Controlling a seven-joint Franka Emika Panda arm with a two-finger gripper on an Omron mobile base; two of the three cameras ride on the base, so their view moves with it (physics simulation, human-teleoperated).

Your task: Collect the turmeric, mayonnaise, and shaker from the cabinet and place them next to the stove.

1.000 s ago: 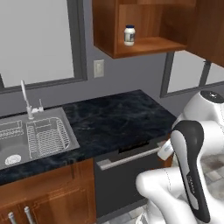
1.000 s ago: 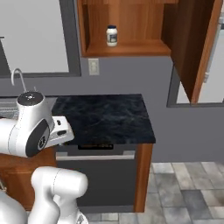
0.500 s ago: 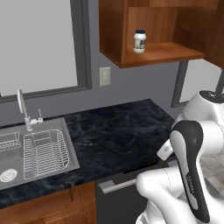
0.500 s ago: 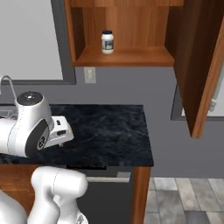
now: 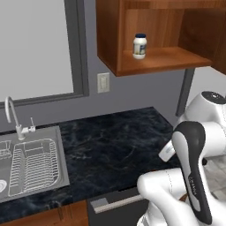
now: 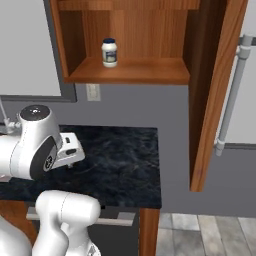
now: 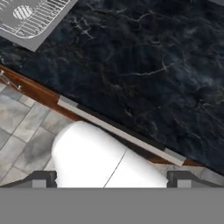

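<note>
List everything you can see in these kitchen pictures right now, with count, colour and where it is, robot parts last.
mayonnaise: one, white jar with dark blue lid, upright on the cabinet shelf, left part.
cabinet: one, reddish-brown wood, on the wall above the counter, door open to the right.
counter: one, black marbled, below the cabinet.
sink: one, steel, with a wire rack in it, left of the counter.
faucet: one, steel, behind the sink.
wall outlet: one, pale, under the cabinet.
window: two, dark-framed, one above the sink, one right of the cabinet.
gripper: one, dark tips, open, above the counter's front edge.
</note>
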